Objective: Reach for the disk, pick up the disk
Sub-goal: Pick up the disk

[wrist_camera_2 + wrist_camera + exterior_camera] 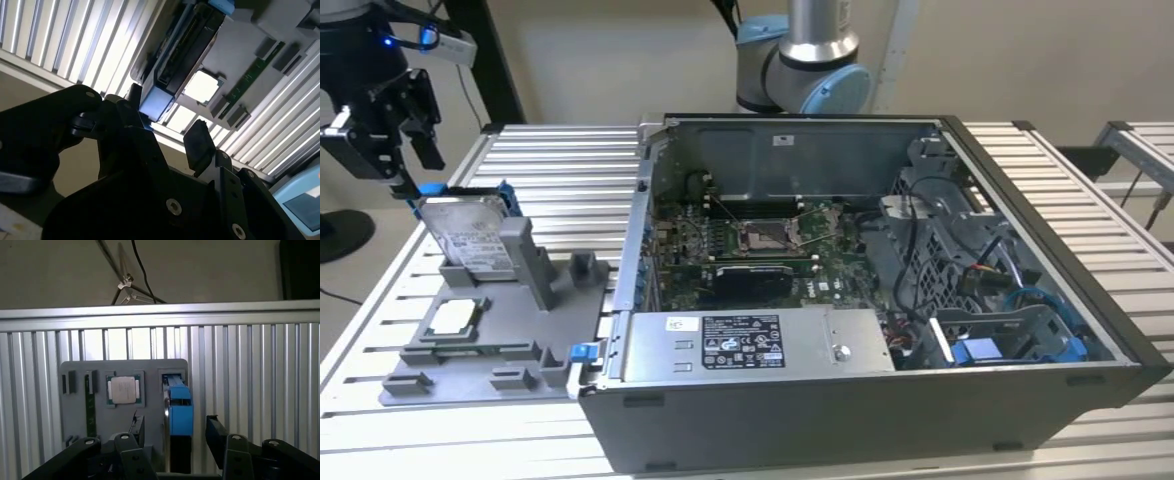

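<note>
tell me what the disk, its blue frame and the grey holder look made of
Disk: likely metal, bare silver sheen, with a white paper-like label.
Blue frame: probably plastic, even matte colour, moulded shape.
Grey holder: seemingly plastic, dull uniform grey, blocky moulded posts.

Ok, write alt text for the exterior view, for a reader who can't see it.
A black tool, jaws open, hangs at the top edge of the disk, which stands on edge in a grey holder on a slatted metal table at the exterior view's left. Toward the view's right lies an open computer case with its motherboard exposed.
</note>
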### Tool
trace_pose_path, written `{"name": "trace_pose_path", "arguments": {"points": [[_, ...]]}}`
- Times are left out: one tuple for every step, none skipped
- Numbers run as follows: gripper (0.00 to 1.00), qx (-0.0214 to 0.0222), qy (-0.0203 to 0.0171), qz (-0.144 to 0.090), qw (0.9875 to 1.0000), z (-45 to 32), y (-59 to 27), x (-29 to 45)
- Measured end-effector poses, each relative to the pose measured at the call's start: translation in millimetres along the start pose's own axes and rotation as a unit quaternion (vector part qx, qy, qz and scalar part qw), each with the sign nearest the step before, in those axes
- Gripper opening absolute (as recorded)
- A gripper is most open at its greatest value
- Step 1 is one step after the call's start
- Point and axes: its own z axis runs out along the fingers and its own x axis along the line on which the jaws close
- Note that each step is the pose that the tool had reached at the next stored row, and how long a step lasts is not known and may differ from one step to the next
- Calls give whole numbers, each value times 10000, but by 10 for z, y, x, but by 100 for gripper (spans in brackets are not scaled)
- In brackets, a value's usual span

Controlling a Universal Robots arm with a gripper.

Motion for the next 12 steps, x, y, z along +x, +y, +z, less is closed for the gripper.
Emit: {"name": "trace_pose_path", "arguments": {"points": [[100, 0, 0, 0, 10000, 8, 0, -3], [100, 0, 0, 0, 10000, 17, 0, -6], [100, 0, -1, 0, 10000, 28, 0, -10], [100, 0, 0, 0, 10000, 39, 0, -13], [100, 1, -1, 0, 10000, 51, 0, -16], [100, 0, 0, 0, 10000, 62, 0, -19], [100, 0, 0, 0, 10000, 75, -1, -21], [100, 0, 0, 0, 10000, 87, -1, -24], [100, 0, 0, 0, 10000, 99, -1, -26], [100, 0, 0, 0, 10000, 110, -1, -28], [100, 0, 0, 0, 10000, 122, -2, -30], [100, 0, 0, 0, 10000, 134, -2, -31]]}}
